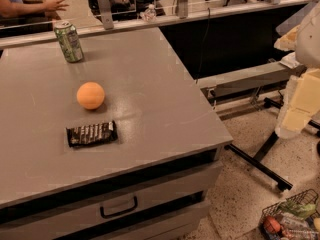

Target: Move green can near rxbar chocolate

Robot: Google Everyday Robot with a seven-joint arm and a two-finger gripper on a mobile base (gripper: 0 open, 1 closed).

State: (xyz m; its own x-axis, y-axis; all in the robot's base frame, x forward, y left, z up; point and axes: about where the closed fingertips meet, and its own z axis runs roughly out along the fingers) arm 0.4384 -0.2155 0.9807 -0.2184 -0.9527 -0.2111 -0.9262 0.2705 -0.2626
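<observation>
The green can (68,42) stands upright near the far left corner of the grey table (165,114). The rxbar chocolate (92,134) lies flat in its dark shiny wrapper nearer the front, left of the middle. An orange ball (90,95) sits between the can and the bar. My gripper (299,104) shows as a pale cream shape at the right edge of the view, off the table and above the floor, far from the can and the bar. It holds nothing that I can see.
The table has a drawer with a black handle (118,207) in its front. A rail with a small bottle (149,13) runs behind the table. A wire basket (292,219) of goods stands on the floor at bottom right. A person's arms (30,1) show at top left.
</observation>
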